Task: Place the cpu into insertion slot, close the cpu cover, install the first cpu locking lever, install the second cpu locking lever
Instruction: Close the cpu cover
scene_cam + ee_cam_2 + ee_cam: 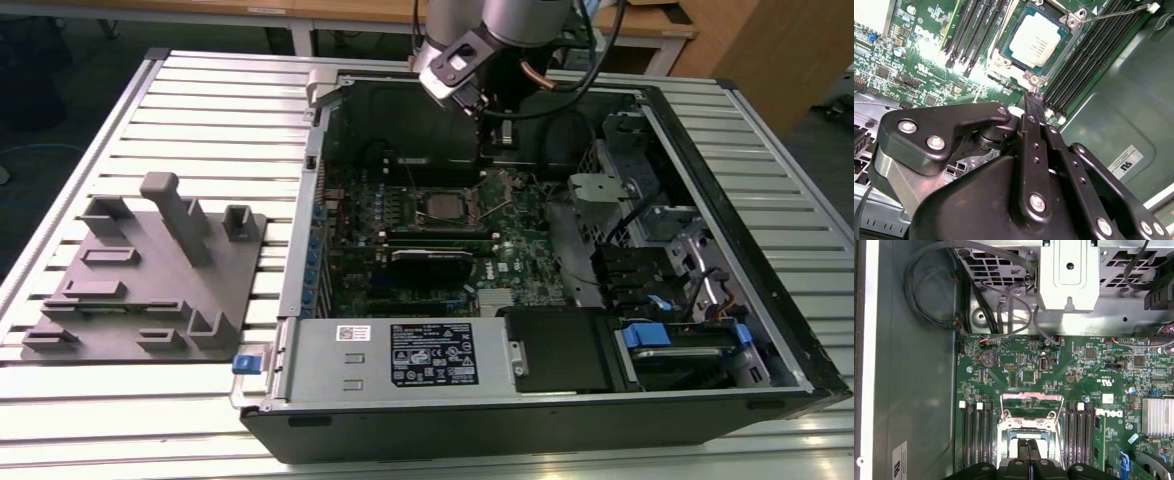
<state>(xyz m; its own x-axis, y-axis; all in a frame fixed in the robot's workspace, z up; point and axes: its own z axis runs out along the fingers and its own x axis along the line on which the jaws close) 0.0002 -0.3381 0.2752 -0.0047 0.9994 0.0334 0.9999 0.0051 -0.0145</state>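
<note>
The cpu, a small square chip with a silver-grey top, lies in the insertion slot on the green motherboard, hiding the pin field. The silver cpu cover is swung open to one side of it. One thin metal lever rod runs along the socket's side, and another sticks out from a corner. My gripper is shut with nothing held, its tip hovering just off a socket corner. In the first wrist view the gripper sits over the socket's edge. In the exterior view the gripper hangs behind the socket.
Black memory slots flank the socket on both sides. The open case has a power supply at the front and drive cages on the exterior view's right. A grey fixture plate lies outside on the left. Loose cables hang near the fan bracket.
</note>
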